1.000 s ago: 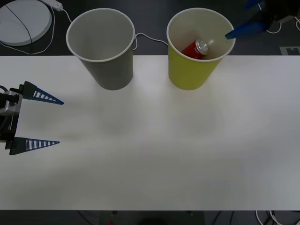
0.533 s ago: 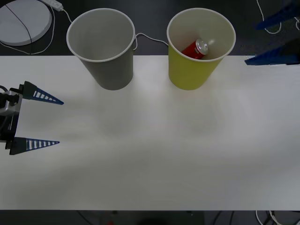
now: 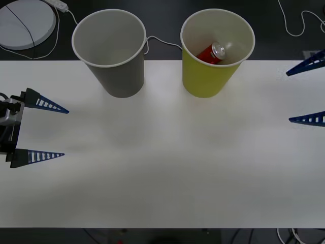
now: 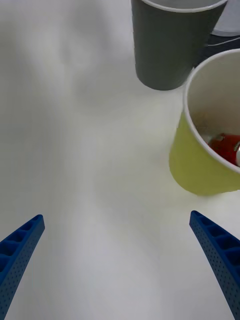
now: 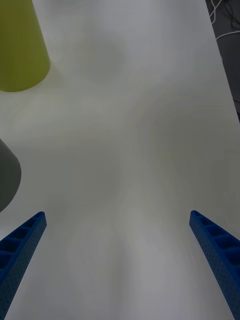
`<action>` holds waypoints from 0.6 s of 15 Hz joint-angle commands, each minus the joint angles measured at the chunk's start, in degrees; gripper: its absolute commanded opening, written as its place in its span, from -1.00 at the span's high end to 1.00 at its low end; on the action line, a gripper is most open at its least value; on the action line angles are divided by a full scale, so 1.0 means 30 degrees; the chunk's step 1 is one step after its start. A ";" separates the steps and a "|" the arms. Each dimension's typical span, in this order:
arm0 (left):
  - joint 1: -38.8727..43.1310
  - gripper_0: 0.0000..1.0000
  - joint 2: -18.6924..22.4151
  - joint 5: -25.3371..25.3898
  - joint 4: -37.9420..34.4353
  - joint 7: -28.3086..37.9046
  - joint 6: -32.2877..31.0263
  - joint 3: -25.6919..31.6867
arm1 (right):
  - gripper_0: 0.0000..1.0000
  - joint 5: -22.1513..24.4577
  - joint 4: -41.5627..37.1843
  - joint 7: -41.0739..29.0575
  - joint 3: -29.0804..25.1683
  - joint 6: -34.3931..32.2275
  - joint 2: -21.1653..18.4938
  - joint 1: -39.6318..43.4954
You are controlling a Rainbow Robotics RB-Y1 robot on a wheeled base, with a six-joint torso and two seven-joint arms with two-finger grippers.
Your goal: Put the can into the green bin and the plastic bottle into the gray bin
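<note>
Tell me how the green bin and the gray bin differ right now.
Colour: the green bin is yellow-green outside, the gray bin gray. Contents: the green bin holds the can, lying tilted inside; the gray bin shows nothing inside. Position: in the front view the gray bin stands toward the robot's left, the green bin toward its right. Both are upright, cup-shaped, white-rimmed, pale inside and similar in size.

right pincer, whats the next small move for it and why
Probably it should keep clear of the bins and settle at the table's right edge. The can already lies inside the green bin, the right pincer is open and holds nothing, and the gray bin looks empty. The left pincer waits open at the left edge.
</note>
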 commanded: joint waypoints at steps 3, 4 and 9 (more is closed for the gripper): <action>0.0000 -1.00 0.0000 0.0000 0.0000 0.0000 -0.0001 0.0000 | -1.00 -0.1241 -0.0079 0.4652 -0.0917 0.0000 0.0281 0.3444; 0.0000 -1.00 0.0000 0.0000 0.0000 0.0000 -0.0001 0.0000 | -1.00 -0.1358 -0.0079 0.5560 -0.1151 0.0000 0.0457 0.4089; 0.0000 -1.00 0.0000 0.0000 0.0000 0.0000 -0.0001 0.0000 | -1.00 -0.1446 0.0741 0.8988 -0.1561 0.0000 0.1453 0.6023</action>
